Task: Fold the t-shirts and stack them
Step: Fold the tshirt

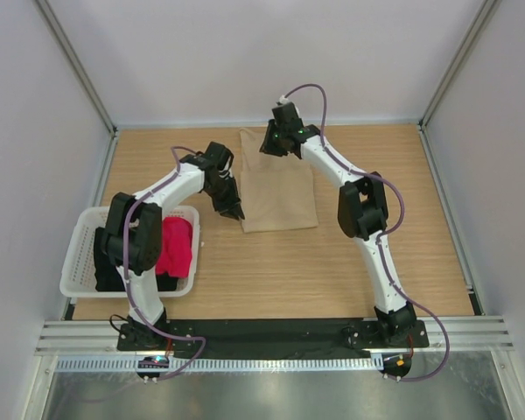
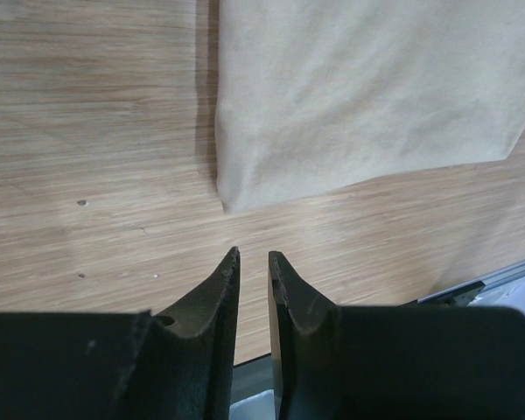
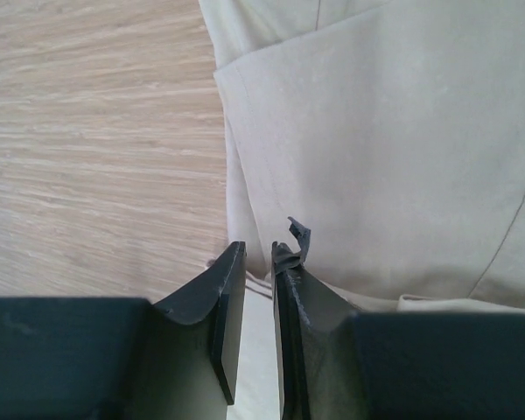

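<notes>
The tan t-shirt (image 1: 278, 188) lies folded into a tall rectangle in the middle of the table, also seen in the left wrist view (image 2: 359, 96) and the right wrist view (image 3: 385, 149). My left gripper (image 1: 235, 213) (image 2: 252, 254) hovers just off the shirt's near left corner, its jaws a narrow gap apart with only wood showing between them. My right gripper (image 1: 272, 146) (image 3: 259, 247) sits over the shirt's far left edge, slightly open and empty, with cloth below it. The red-pink t-shirt (image 1: 177, 245) lies on the black one (image 1: 166, 282) in the basket.
A white slotted basket (image 1: 79, 254) stands at the table's left near edge, partly under my left arm. White walls close off the back and sides of the wooden table (image 1: 376, 262). A strip of torn pad (image 3: 297, 234) sticks up from my right gripper's right finger.
</notes>
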Robot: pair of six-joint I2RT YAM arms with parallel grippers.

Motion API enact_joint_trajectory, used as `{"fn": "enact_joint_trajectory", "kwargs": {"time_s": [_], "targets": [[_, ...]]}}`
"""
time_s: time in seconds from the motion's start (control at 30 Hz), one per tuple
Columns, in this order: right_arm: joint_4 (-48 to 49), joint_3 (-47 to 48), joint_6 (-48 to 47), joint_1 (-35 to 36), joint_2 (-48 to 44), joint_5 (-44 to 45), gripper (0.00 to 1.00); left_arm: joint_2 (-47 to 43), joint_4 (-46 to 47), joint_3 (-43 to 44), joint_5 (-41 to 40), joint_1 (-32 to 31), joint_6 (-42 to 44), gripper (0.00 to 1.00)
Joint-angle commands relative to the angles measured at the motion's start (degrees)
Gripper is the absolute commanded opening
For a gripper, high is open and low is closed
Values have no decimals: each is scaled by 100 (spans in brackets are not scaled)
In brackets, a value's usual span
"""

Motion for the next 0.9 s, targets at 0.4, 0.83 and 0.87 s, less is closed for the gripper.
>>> {"fn": "enact_joint_trajectory", "kwargs": {"time_s": [0.4,0.83,0.87], "targets": [[891,-1406,351,-127,-414,-749,15,370,153,293,487,-13,169,20],[795,-879,422,-548,193,-1162,14,608,206,213,636,-13,170,20],[760,-834,413,-549,176,-1197,15,625,214,249,645,-22,161,21]]}}
